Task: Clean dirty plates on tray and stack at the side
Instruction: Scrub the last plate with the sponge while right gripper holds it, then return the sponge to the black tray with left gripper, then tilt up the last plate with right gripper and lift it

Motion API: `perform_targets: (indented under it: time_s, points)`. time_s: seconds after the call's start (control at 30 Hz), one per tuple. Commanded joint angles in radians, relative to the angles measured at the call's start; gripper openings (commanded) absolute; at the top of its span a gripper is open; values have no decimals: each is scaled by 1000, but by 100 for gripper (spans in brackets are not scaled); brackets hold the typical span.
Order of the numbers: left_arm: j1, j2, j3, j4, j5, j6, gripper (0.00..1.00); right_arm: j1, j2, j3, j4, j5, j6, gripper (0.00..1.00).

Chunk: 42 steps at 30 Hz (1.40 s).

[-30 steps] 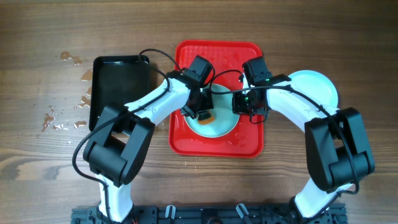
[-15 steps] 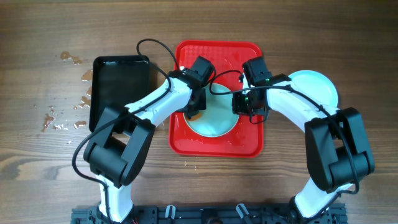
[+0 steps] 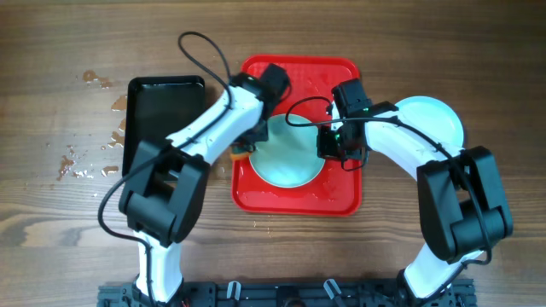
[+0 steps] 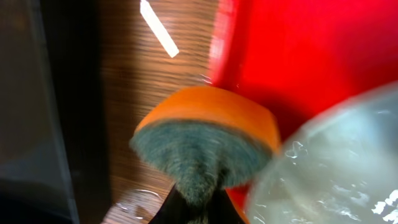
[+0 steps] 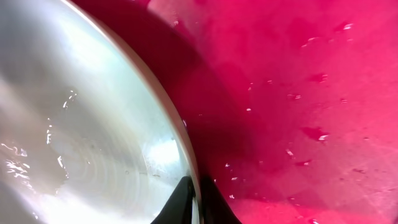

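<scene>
A pale blue plate (image 3: 290, 160) lies wet in the middle of the red tray (image 3: 299, 70). My right gripper (image 3: 328, 147) is shut on the plate's right rim; in the right wrist view its jaws (image 5: 198, 200) pinch the rim of the plate (image 5: 81, 124) over the tray (image 5: 298, 93). My left gripper (image 3: 245, 145) is shut on an orange sponge with a grey scouring face (image 4: 202, 140) at the tray's left edge, off the plate (image 4: 336, 168). A clean-looking pale blue plate (image 3: 435, 115) sits on the table to the right of the tray.
A black rectangular tray (image 3: 162, 115) lies left of the red tray, a narrow strip of wood table between them. Water drops and small puddles (image 3: 90, 158) spot the table at far left. Cables loop above both wrists.
My left gripper has carried the sponge leftward off the plate's middle to the tray's left edge. The right gripper has kept its hold on the rim and has not moved.
</scene>
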Motion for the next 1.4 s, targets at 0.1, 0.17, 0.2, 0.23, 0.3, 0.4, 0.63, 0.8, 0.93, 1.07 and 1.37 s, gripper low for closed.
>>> perform_targets:
  time_s: [0.1,0.17,0.2,0.23,0.3,0.4,0.63,0.8,0.93,1.07,1.37]
  points:
    - [118,-111,23,-48,9,-27,4,-11,31,-13,-9,127,-2,7]
    - [171,-158,23,-59,30,-26,4,-11,8,-5,-10,150,-48,7]
    - [191,-174,23,-61,39,-18,4,-11,-6,-1,-12,165,-58,7]
    - [227,-198,23,-66,51,3,4,-11,-24,0,-12,167,-73,7]
    - [291,-226,23,-77,61,49,4,-11,-63,2,-11,174,-91,5]
    - [392,-229,15,-77,71,142,4,-8,-127,2,-4,187,-129,4]
    - [551,-227,-192,143,252,323,4,22,-274,3,2,287,-200,4]
    - [580,-227,-289,243,262,350,12,136,-385,3,-28,610,-202,5]
    - [580,-227,-292,242,262,352,66,279,-444,3,-39,881,-237,4]
    - [580,-227,-292,242,262,352,100,416,-455,3,-39,1139,-255,4]
    - [580,-227,-292,243,262,352,100,573,-455,3,-38,1462,-282,4]
